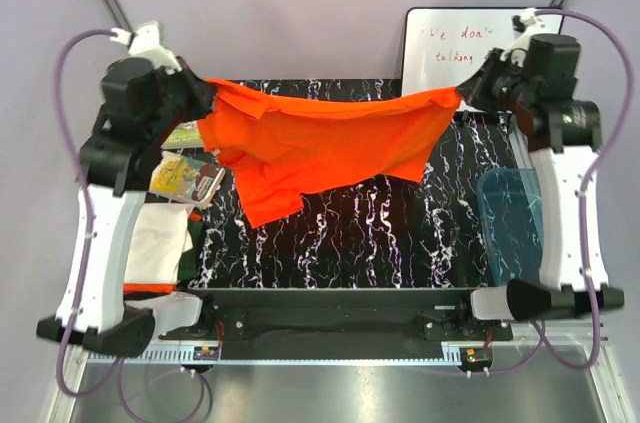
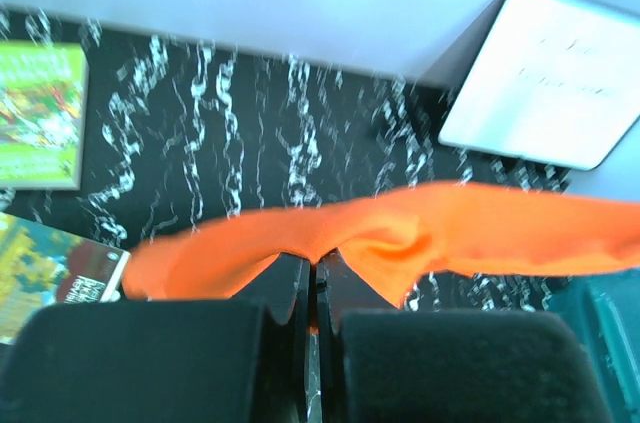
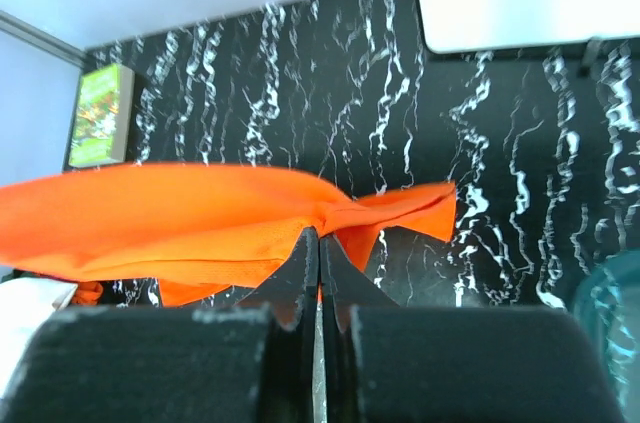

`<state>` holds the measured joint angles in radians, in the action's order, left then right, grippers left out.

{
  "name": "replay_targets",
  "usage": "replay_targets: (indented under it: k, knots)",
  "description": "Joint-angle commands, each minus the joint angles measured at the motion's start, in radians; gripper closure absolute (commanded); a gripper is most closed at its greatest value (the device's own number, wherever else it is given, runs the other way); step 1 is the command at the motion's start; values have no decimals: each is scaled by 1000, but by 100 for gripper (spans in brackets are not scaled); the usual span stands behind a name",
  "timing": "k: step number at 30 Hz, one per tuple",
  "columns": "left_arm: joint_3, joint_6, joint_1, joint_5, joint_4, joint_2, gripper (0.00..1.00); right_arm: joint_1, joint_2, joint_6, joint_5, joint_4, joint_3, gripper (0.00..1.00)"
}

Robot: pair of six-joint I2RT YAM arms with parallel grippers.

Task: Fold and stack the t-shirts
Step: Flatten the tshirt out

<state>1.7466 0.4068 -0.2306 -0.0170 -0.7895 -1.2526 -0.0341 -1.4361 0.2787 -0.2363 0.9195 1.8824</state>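
A bright orange t-shirt (image 1: pixel 320 143) hangs stretched in the air above the black marbled table (image 1: pixel 380 233), held by two corners. My left gripper (image 1: pixel 207 95) is shut on its left corner, where the cloth (image 2: pixel 450 233) bunches at the closed tips (image 2: pixel 317 265). At the right corner my right gripper (image 1: pixel 462 96) is shut too, with the cloth (image 3: pixel 180 213) pinched at the tips (image 3: pixel 319 236). One loose part of the shirt droops lower at the left. A pile of folded t-shirts lies at the table's left edge, with a white one (image 1: pixel 158 235) on top and a red-orange edge (image 1: pixel 148 288) beneath.
A small green book (image 1: pixel 185 133) and a colourful book (image 1: pixel 187 179) lie at the left, behind the pile. A translucent blue tub (image 1: pixel 510 218) stands at the right edge. A whiteboard (image 1: pixel 450 43) leans at the back right.
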Motion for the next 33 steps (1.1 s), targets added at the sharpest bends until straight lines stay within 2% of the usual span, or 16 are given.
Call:
replay_targets:
  k: [1, 8, 13, 16, 22, 25, 31, 33]
  knots:
    - [-16, -33, -3, -41, 7, 174, 100, -9, 166, -38, 63, 12, -32, 100]
    - [14, -42, -4, -12, -36, 370, 100, -15, 391, -56, 72, 68, -29, 100]
    - [108, -46, -4, 11, -100, 424, 100, -16, 503, -56, 81, 97, -72, 100]
    - [177, -54, -3, 11, -135, 404, 100, -16, 545, -56, 97, 99, -101, 100]
    - [229, -60, -3, 9, -171, 251, 100, -16, 511, -58, 118, 47, -187, 100]
    - [211, -49, -3, 11, -163, 104, 100, -16, 462, -46, 123, -22, -293, 100]
    - [76, -28, 23, 83, -80, -134, 100, -15, 275, -16, 138, -226, -443, 100]
    - [37, -20, 33, 110, -36, -201, 100, -16, 154, -15, 143, -295, -457, 100]
